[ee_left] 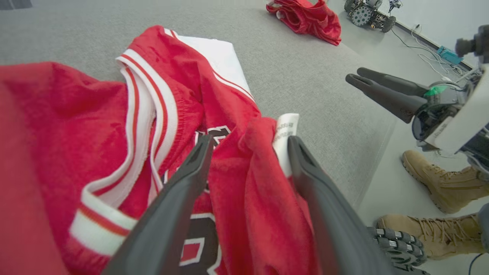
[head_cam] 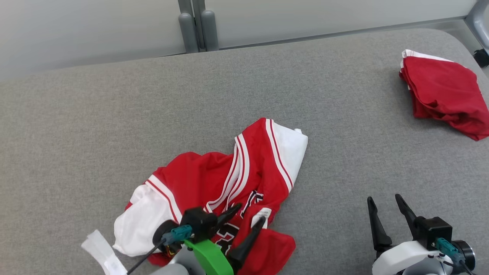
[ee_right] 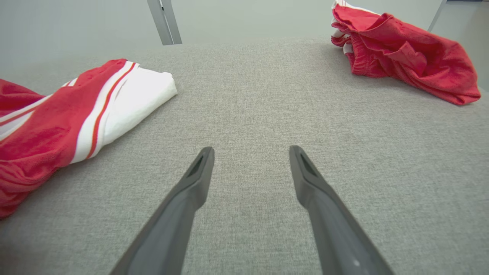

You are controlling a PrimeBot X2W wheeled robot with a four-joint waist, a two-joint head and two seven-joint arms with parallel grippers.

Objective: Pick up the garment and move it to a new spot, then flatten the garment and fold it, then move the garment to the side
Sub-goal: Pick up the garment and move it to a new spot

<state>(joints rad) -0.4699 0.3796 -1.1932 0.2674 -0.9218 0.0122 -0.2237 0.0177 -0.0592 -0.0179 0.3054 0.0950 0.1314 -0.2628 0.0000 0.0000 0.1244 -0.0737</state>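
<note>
The crumpled red-and-white jersey garment point(head_cam: 214, 179) lies near, left of centre, on the grey fabric-covered table point(head_cam: 114, 114). The left end effector point(head_cam: 250, 213), fingers spread, straddles a loose fold, probably ready for flattening. The right end effector point(head_cam: 384, 198) hovers spread over bare table to the right.

The bench point(head_cam: 114, 114) is seen from above by the head view, aimed forward and down, far enough off that the garment point(head_cam: 214, 175), the far pile point(head_cam: 443, 91), the left gripper point(head_cam: 250, 212) and the right gripper point(head_cam: 384, 197) are taken in. The left wrist view is set low and very near the garment, aimed along the left gripper toward a bench edge and the floor point(ee_left: 389, 191). The right wrist view is held low over bare bench, aimed along the right gripper toward the far edge. The garment and the far pile are shared by all three views.
</note>
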